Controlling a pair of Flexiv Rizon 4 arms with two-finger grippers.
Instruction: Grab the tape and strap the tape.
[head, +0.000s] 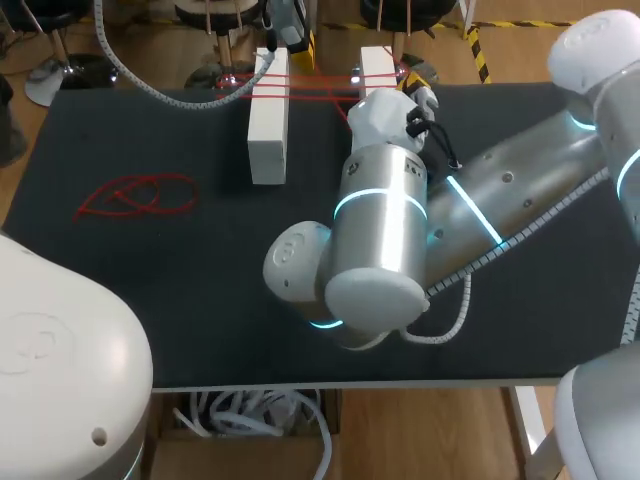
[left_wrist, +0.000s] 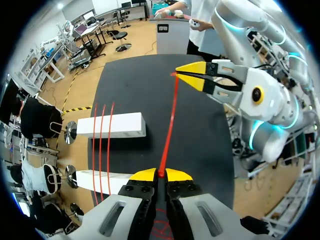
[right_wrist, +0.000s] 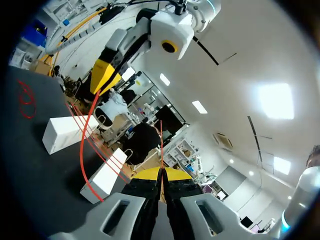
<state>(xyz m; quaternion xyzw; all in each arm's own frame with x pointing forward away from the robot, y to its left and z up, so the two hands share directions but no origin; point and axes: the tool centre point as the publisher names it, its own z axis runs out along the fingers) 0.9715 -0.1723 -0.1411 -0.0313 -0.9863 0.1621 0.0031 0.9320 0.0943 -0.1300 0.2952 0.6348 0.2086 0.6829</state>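
Red tape (left_wrist: 169, 125) strung in a straight line between both grippers, above the tabletop (left_wrist: 200, 130).
We log our left gripper (left_wrist: 160, 174) pinched tight on one end of the span, and the right gripper (left_wrist: 179, 74) clamped on the other end. Further red strands (left_wrist: 101, 145) cross two white blocks (left_wrist: 112, 125) just beside the span. A loose red tangle (head: 135, 195) lies well apart on the tabletop.

Red tape (left_wrist: 169, 125), white blocks (left_wrist: 112, 125), black table (left_wrist: 145, 80)
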